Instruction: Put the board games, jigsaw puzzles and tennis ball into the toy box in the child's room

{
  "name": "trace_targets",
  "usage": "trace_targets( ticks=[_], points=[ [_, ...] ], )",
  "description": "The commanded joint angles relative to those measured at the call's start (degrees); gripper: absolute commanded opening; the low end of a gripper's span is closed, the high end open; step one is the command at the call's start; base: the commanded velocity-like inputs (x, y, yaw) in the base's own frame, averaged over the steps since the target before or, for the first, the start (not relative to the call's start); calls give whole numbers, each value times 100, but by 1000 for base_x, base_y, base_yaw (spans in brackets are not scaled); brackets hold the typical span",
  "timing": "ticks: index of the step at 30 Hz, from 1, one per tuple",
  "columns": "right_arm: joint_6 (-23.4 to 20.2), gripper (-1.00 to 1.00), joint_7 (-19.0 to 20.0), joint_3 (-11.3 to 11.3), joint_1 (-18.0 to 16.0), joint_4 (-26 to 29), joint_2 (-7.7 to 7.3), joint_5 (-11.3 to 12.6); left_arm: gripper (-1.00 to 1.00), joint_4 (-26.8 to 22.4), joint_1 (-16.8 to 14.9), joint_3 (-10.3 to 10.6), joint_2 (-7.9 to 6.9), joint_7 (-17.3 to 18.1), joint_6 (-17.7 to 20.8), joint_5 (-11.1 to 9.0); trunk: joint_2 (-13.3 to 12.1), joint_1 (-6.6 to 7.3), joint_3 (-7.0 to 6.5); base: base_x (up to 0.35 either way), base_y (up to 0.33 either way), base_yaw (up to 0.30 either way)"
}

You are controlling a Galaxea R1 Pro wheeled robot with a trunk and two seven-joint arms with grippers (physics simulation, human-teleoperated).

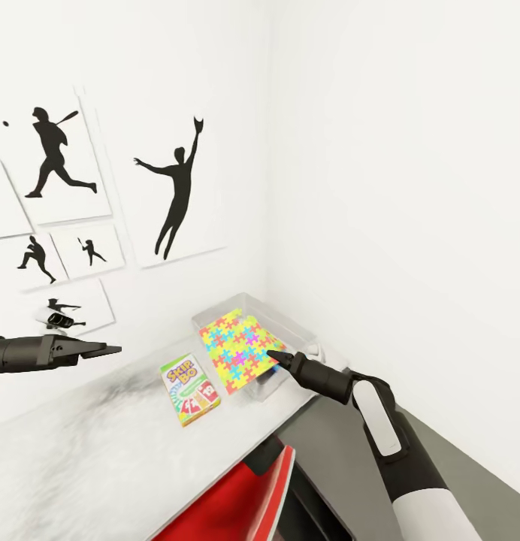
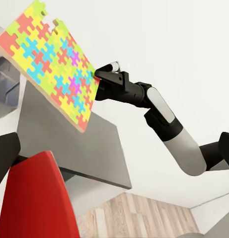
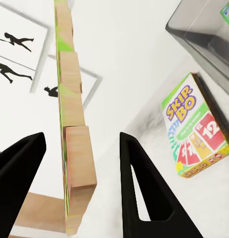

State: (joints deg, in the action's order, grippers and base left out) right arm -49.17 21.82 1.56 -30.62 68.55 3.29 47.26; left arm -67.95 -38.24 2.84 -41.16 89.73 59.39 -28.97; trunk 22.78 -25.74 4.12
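A jigsaw puzzle (image 1: 236,349) of bright interlocking pieces hangs tilted over the light grey toy box (image 1: 294,321) at the table's far right end. My right gripper (image 1: 277,355) is at the puzzle's near edge. In the right wrist view the puzzle's wooden edge (image 3: 74,148) stands between the two black fingers (image 3: 139,188) with a gap on each side, so the gripper is open. A SKIP-BO board game (image 1: 189,389) lies flat on the table (image 1: 80,451) just left of the box. My left gripper (image 1: 110,348) hovers open above the table, well left of the game.
The box sits in the corner where two white walls meet, with black baseball-player pictures (image 1: 177,188) on the left wall. A red chair (image 1: 237,496) stands against the table's near edge, below the game. A colourful corner (image 3: 228,10) shows inside the box.
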Motion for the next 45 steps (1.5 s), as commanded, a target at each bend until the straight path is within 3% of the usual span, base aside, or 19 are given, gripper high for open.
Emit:
trace_targets(
  ticks=[1,45],
  points=[
    [-22,-100,23,-7,-6,1,-1,-15,100,1,-8,15,-7,27,61,-4,14,-4,14,0,-64,-24],
    [-13,-100,-2,-7,1,4,-4,-19,100,1,-8,21,55,27,61,9,14,-4,14,32,-11,-1]
  ],
)
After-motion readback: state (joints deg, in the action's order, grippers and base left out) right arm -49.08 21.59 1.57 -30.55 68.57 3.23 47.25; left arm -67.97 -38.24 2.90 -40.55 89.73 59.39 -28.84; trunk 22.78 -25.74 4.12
